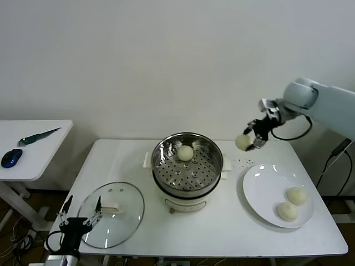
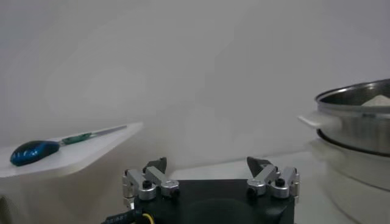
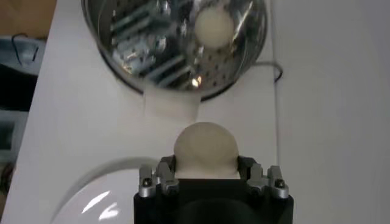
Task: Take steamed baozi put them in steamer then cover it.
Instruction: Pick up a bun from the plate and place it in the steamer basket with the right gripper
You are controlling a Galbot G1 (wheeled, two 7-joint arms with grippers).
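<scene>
My right gripper point(image 1: 248, 141) is shut on a cream-white baozi point(image 1: 242, 142) and holds it in the air above the table, between the steamer point(image 1: 187, 169) and the white plate point(image 1: 260, 194). In the right wrist view the held baozi point(image 3: 205, 149) sits between the fingers, with the steamer point(image 3: 146, 49) beyond it. One baozi point(image 1: 185, 152) lies in the steel steamer basket. Two more baozi point(image 1: 297, 195) point(image 1: 287, 211) lie on the plate. The glass cover point(image 1: 125, 221) lies flat on the table's front left. My left gripper point(image 1: 81, 219) is open and parked beside the cover.
A small side table point(image 1: 39, 149) at the left holds a blue mouse point(image 1: 11, 158) and a green-handled tool point(image 1: 39, 135). The steamer's white base has side handles point(image 1: 147, 160). A cable point(image 1: 333, 160) hangs at the right of the table.
</scene>
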